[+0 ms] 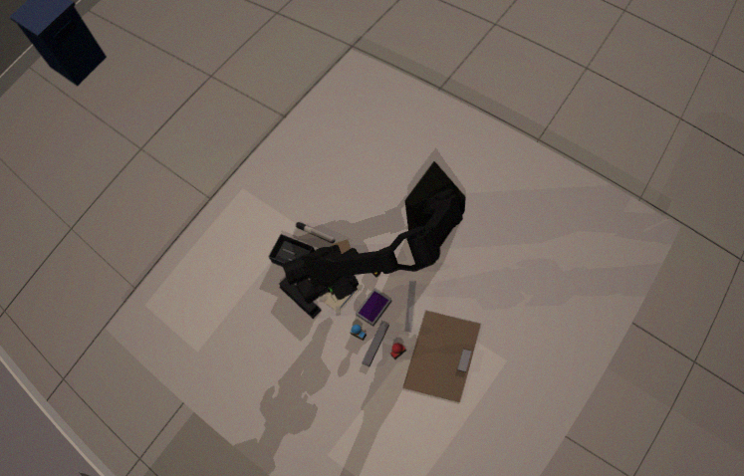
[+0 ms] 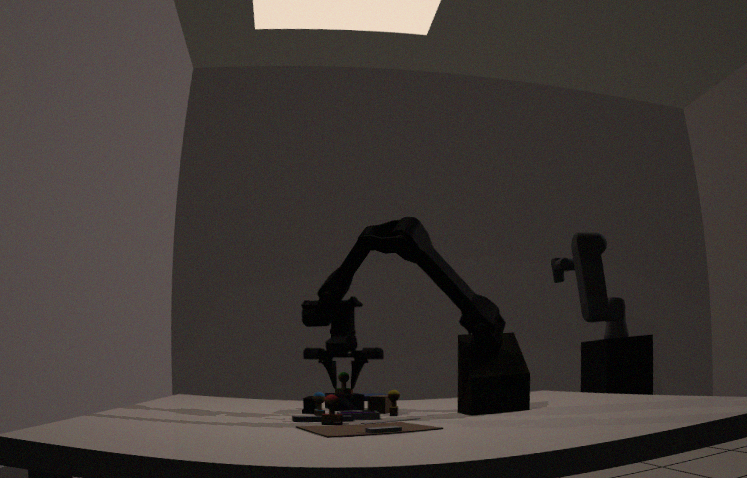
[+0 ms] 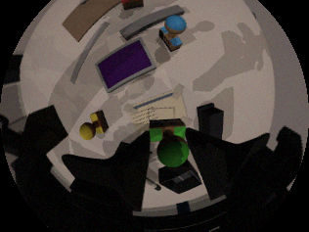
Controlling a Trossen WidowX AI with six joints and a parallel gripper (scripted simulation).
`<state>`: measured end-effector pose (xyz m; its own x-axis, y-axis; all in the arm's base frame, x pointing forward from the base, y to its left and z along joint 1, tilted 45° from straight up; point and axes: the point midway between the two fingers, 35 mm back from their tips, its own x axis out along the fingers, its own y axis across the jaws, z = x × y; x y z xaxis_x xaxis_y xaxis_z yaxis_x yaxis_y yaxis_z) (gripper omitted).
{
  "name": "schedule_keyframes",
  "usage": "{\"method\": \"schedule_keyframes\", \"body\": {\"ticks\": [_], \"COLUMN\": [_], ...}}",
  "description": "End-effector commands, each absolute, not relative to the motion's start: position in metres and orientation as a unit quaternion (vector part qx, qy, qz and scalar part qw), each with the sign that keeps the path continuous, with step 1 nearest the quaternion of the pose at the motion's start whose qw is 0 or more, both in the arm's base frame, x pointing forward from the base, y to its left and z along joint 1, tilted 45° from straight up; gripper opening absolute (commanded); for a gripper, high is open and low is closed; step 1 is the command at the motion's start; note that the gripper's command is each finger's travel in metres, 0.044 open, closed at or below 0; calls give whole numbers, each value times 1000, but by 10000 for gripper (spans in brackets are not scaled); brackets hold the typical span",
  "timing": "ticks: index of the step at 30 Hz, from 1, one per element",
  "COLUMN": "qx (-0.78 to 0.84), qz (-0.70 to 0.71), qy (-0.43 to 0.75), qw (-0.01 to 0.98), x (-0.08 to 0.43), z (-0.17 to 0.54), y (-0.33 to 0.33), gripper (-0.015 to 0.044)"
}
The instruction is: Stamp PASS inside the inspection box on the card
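Note:
My gripper (image 3: pixel 167 132) (image 2: pixel 343 387) is shut on the green-knobbed stamp (image 3: pixel 172 150) (image 2: pixel 343 377) and holds it upright above the bench, over the near side of the card. The card (image 3: pixel 142 116) (image 1: pixel 336 300) is cream with printed lines and an outlined box; the stamp and fingers hide part of it, and no print can be made out. The ink pad (image 3: pixel 125 65) (image 1: pixel 373 307) is purple with a grey rim and lies beside the card. Whether the stamp's underside touches anything is hidden in the wrist view.
A blue-knobbed stamp (image 3: pixel 174 25) (image 1: pixel 357 330), a yellow-knobbed stamp (image 3: pixel 88 130) and a red-knobbed stamp (image 1: pixel 397 350) stand around the pad. Grey bars (image 1: pixel 375 344) (image 1: pixel 410 306) and a brown board (image 1: pixel 439 355) lie farther off. A black tray (image 1: pixel 284 249), a black block (image 3: pixel 210 121) and a marker (image 1: pixel 316 232) are near the card.

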<state>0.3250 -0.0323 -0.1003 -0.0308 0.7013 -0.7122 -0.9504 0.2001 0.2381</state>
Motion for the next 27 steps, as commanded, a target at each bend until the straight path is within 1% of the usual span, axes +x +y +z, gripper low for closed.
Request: {"method": "schedule_keyframes", "body": {"ticks": [1, 27], "qx": [-162, -162], "qz": [609, 609], "qy": [378, 377], "qw": [678, 678], "x": [325, 324], "z": [-103, -115], "y": [-30, -17], "gripper": [0, 0]}}
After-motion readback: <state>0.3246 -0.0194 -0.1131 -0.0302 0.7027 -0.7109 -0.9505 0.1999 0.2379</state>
